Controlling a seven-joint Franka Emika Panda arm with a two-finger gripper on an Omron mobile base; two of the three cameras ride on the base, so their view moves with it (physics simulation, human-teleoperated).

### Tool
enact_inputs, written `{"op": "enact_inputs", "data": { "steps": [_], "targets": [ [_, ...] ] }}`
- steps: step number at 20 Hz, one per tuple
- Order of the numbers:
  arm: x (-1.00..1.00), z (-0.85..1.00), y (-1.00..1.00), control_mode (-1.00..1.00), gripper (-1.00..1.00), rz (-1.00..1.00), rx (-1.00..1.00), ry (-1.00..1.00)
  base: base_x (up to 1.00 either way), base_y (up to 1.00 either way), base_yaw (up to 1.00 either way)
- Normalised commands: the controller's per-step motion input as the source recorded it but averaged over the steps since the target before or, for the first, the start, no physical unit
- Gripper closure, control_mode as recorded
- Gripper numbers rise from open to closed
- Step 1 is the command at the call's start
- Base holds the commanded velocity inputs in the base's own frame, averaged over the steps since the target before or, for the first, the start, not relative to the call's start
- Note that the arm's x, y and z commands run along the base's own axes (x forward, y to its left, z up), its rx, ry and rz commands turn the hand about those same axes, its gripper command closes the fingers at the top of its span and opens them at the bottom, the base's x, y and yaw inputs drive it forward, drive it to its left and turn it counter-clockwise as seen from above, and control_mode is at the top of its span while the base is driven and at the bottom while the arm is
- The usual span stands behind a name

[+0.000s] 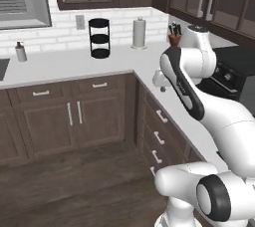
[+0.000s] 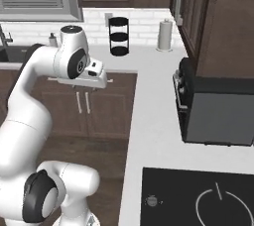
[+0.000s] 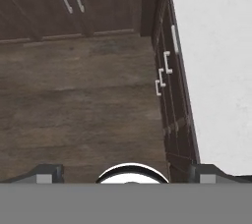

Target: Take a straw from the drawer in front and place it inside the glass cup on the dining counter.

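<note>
Plainly the gripper (image 3: pixel 125 176) hangs wide and empty above the floor beside the shut drawer (image 3: pixel 173 41); reaching could miss its handle.

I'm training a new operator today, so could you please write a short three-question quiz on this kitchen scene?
1. True or false: the gripper is closed on a straw.
2. Which stands between the black tiered rack and the knife block on the white counter? A) paper towel roll B) kettle C) toaster
3. Fill in: in the hand view, the camera looks down at the dark wooden ____.

Key: 1 false, the jaws stand wide open and empty; 2 A; 3 floor.
</note>
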Motion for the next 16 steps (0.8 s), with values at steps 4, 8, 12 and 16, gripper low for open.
{"op": "enact_inputs", "data": {
  "steps": [4,8,12,16],
  "targets": [
    [0.0,-0.01,0.0,-1.0,-1.0,0.0,-0.03,0.0,0.22,0.06,-0.07],
    [-0.01,-0.44,0.1,-1.0,-1.0,0.0,-0.27,0.0,0.0,0.0,0.0],
    [0.11,-1.0,0.38,-1.0,-1.0,0.0,-0.48,0.0,0.0,0.0,0.0],
    [0.27,-0.91,0.15,-1.0,-1.0,0.0,-0.38,0.0,0.0,0.0,0.0]
  ]
}}
